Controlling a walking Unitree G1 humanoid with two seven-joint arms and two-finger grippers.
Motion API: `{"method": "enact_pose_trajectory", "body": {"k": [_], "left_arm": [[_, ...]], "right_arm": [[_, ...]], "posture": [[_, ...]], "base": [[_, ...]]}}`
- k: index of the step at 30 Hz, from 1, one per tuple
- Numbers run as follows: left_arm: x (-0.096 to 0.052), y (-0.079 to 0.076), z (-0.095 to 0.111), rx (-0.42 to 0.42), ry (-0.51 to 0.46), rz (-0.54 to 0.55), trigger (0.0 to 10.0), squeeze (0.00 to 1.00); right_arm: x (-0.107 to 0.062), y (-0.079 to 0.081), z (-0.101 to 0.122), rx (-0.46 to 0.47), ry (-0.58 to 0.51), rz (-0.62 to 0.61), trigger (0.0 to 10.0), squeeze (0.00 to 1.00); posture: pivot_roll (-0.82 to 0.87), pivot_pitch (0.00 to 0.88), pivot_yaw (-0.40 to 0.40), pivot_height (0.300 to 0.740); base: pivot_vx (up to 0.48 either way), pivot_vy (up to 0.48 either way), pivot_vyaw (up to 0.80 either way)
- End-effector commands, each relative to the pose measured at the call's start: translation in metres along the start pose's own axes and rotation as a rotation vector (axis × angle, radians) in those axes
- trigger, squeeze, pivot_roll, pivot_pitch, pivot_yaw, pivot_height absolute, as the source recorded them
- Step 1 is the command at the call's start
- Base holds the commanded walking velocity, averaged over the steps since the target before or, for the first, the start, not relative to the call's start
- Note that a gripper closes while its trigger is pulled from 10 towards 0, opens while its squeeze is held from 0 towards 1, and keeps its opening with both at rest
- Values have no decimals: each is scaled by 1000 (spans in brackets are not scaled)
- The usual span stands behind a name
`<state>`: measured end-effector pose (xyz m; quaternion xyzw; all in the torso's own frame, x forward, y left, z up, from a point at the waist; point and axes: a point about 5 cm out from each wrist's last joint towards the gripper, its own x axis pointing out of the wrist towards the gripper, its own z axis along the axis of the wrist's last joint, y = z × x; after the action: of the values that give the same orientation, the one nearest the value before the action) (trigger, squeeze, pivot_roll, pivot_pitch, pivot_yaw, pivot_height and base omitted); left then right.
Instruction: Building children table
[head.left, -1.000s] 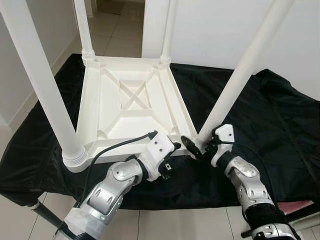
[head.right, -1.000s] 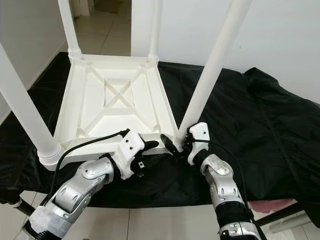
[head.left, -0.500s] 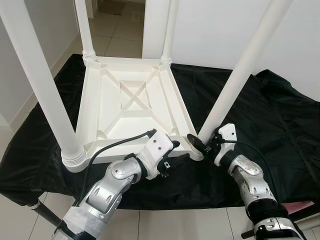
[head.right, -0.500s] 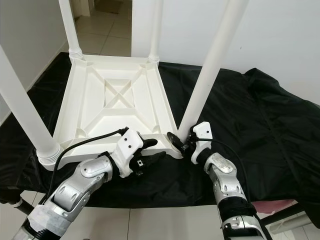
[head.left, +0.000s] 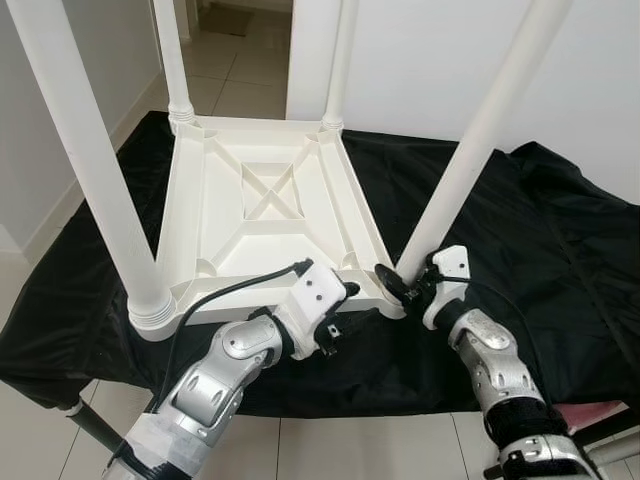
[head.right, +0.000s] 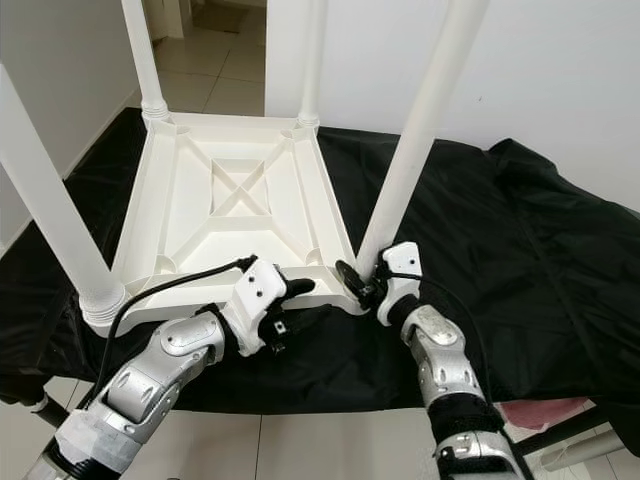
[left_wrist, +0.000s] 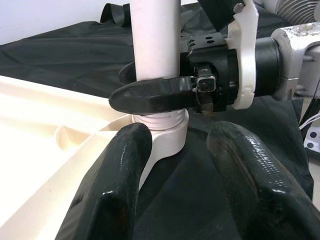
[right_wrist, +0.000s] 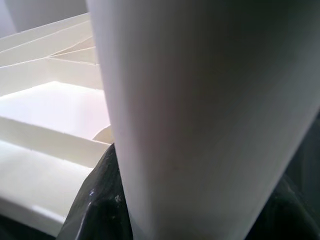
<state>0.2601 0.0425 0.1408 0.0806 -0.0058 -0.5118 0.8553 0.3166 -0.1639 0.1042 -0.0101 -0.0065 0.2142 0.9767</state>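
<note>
Plainly, no writing on table (head.left: 262, 205).

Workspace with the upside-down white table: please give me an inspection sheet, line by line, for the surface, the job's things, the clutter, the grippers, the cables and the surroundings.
Surface: black cloth, wrinkled, over a low platform.
Job's things: white children table top lies upside down on the cloth; four white legs stand up from its corners, the near right leg leaning.
Clutter: a pink thing at the right lower edge, too small to identify.
Grippers: right gripper is shut on the near right leg, just above its base; left gripper is open, at the table corner beside that leg.
Cables: black cable runs along the left arm.
Surroundings: white walls, light tiled floor, a doorway behind.
</note>
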Motion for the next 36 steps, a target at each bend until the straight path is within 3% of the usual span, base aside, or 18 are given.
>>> {"method": "enact_pose_trajectory", "body": {"k": [1,5,7,9,10,11,17,29,30,36], "left_arm": [[1,-4,-1,7,8,-41,10000,0],[2,-3,-1,4,6,-40,10000,0],[2,-3,-1,4,6,-40,10000,0],[4,-4,0,2,4,-42,10000,0],[4,-4,0,2,4,-42,10000,0],[5,-5,0,0,3,-46,10000,0],[5,-4,0,-2,2,-50,10000,0],[6,-5,-1,-4,1,-54,10000,0],[5,-6,-1,-4,1,-54,10000,0],[4,-6,-3,-7,5,-47,10000,0]], "right_arm": [[-10,-5,-20,11,110,-96,10000,0],[-12,6,-26,83,119,-256,10000,0],[-12,6,-26,83,119,-256,10000,0],[-13,19,-32,125,108,-378,10000,0],[-13,19,-32,125,108,-378,10000,0],[-12,31,-36,167,114,-487,10000,0],[-7,45,-29,208,82,-475,10000,0],[-8,48,-21,179,54,-482,10000,0],[-9,46,-20,194,47,-493,10000,1000],[-15,39,-12,211,-27,-454,10000,1000]], "posture": [[8,0,-92,740],[4,0,-90,740],[4,0,-90,740],[-1,0,-86,740],[-1,0,-86,740],[-1,0,-87,740],[-10,0,-83,740],[-12,0,-83,740],[-10,0,-85,740],[-3,0,-95,740]], "base": [[0,0,0],[0,0,0],[0,0,0],[0,0,0],[0,0,0],[0,0,0],[0,0,0],[0,0,0],[0,0,0],[0,0,0]]}}
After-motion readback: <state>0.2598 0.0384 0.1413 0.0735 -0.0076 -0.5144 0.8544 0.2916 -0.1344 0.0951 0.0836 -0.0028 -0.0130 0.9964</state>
